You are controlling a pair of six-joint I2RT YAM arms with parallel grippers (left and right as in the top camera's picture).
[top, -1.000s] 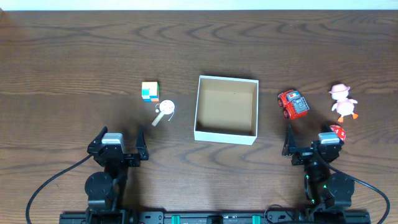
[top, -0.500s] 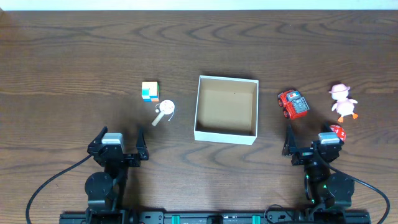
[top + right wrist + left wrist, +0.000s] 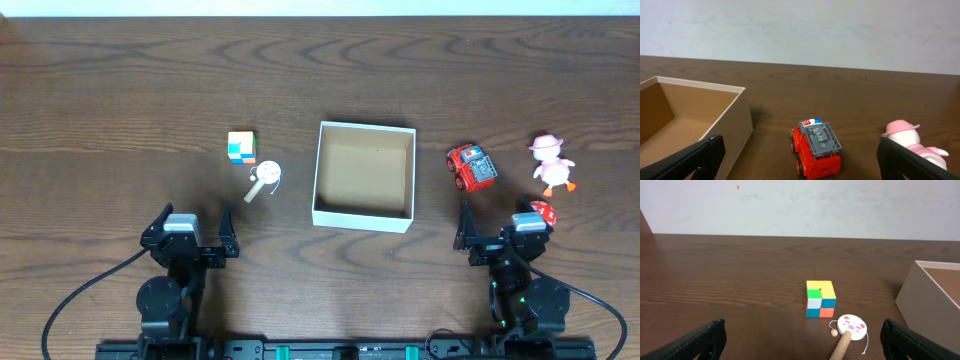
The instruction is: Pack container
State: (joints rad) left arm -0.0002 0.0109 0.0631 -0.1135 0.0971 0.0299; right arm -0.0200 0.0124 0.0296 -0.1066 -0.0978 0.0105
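The container [image 3: 362, 218], a shallow white box with a brown inside, sits empty at the table's centre. Its corner shows at the right of the left wrist view [image 3: 930, 295] and at the left of the right wrist view [image 3: 735, 120]. My left gripper [image 3: 193, 222] rests open near the front edge, left of the box, with nothing between its fingers [image 3: 807, 342]. On the other side, near the front edge, my right gripper [image 3: 505, 225] is open and empty too [image 3: 802, 160]. It stands just in front of a red toy fire truck [image 3: 816, 147].
Left of the box lie a multicoloured cube [image 3: 241, 147] [image 3: 820, 298] and a pig-faced rattle drum on a wooden stick [image 3: 268, 177] [image 3: 852, 326]. To its right are the fire truck [image 3: 471, 167], a pink duck figure [image 3: 552, 165] [image 3: 910, 140] and a small red toy [image 3: 542, 211] beside my right gripper.
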